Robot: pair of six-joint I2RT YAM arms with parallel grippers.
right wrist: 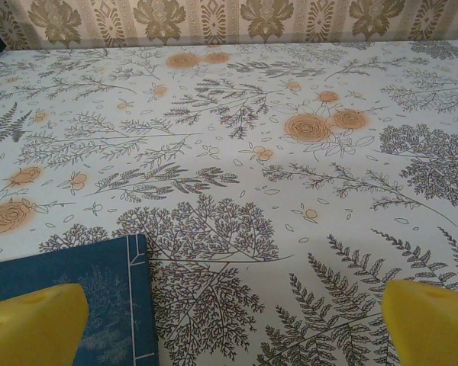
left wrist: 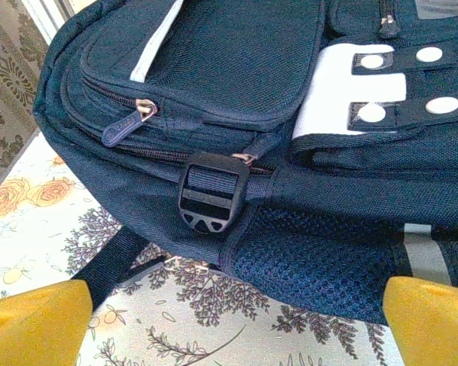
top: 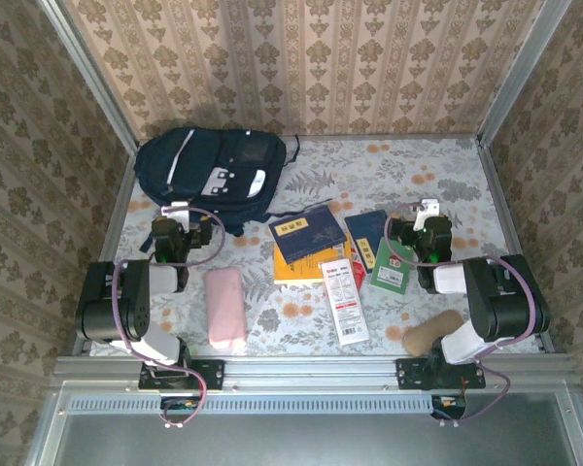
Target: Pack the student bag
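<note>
Work for both arms: the bag (top: 214, 173) lies just ahead of the left gripper (top: 178, 212); both grippers stand wide and empty.

Top view: bag in the far left corner, long axis running left to right, left gripper just in front of it; the right gripper (top: 423, 221) is well apart, among the books (top: 306, 238). Left wrist view: bag (left wrist: 237, 69) directly ahead of the wide left gripper (left wrist: 229, 328), buckle (left wrist: 211, 191) nearest, zips apparently shut. Right wrist view: right gripper (right wrist: 229, 328) wide, bare table (right wrist: 290, 191) ahead, a blue book (right wrist: 69, 274) by its left finger.
</note>
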